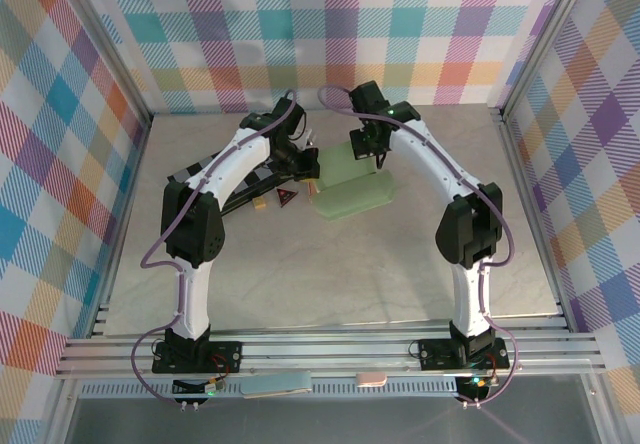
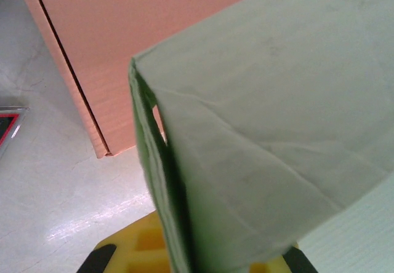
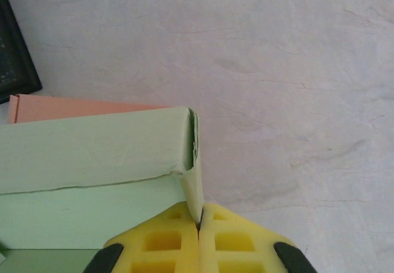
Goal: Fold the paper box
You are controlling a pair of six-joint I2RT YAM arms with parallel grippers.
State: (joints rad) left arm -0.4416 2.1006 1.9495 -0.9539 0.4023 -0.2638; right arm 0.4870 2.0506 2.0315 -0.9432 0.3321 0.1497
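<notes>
The pale green paper box [image 1: 352, 199] is held up over the middle of the table, one panel [image 1: 343, 160] raised at its far side. My left gripper [image 1: 308, 169] is at the box's left end; in the left wrist view its yellow pads [image 2: 126, 248] are shut on a folded green wall [image 2: 246, 138] that covers most of that view. My right gripper [image 1: 368, 148] is at the far right corner. In the right wrist view it [image 3: 199, 221] is shut on a thin green corner flap [image 3: 196, 187] of the paper box [image 3: 92, 150].
A salmon-pink cardboard box [image 2: 141, 45] lies beneath the green one, its edge [image 3: 74, 107] also visible from the right wrist. A black tray [image 1: 205, 176] and a small black item with a red triangle [image 1: 287, 197] lie left of the box. Checked walls enclose the table.
</notes>
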